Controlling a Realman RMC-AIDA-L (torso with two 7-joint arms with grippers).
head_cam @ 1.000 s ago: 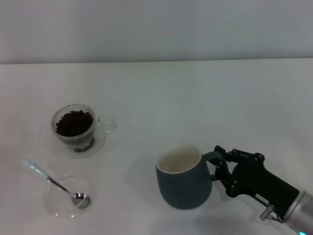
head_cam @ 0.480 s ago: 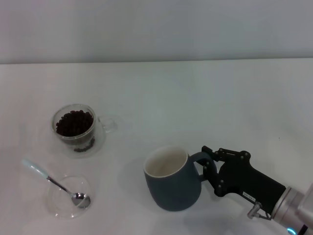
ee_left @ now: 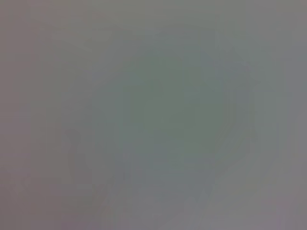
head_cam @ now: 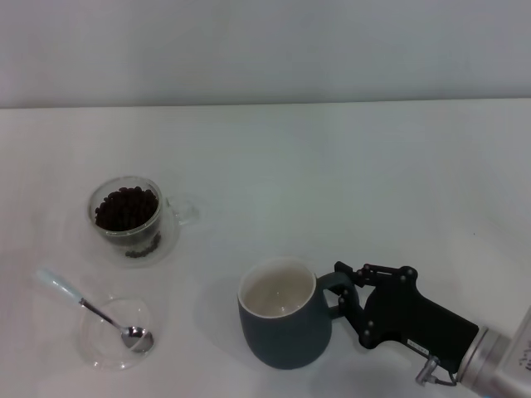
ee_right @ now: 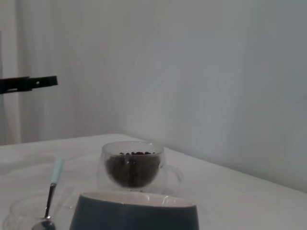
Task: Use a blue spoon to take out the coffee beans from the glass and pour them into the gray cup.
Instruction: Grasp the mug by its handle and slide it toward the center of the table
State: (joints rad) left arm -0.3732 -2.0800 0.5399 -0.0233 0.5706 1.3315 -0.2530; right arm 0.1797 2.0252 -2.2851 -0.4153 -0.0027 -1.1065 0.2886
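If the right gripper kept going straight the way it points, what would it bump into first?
The right gripper already holds the gray cup by its handle, so the cup comes first. Farther along that line, probably the dish with the spoon, though depth is unclear.

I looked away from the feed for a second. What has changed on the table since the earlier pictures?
The right tool, clamped on the handle of the gray cup, has dragged the cup toward the robot's left and a little nearer the robot. The glass with the coffee beans and the blue spoon resting in the clear dish have not moved. The left tool is out of view.
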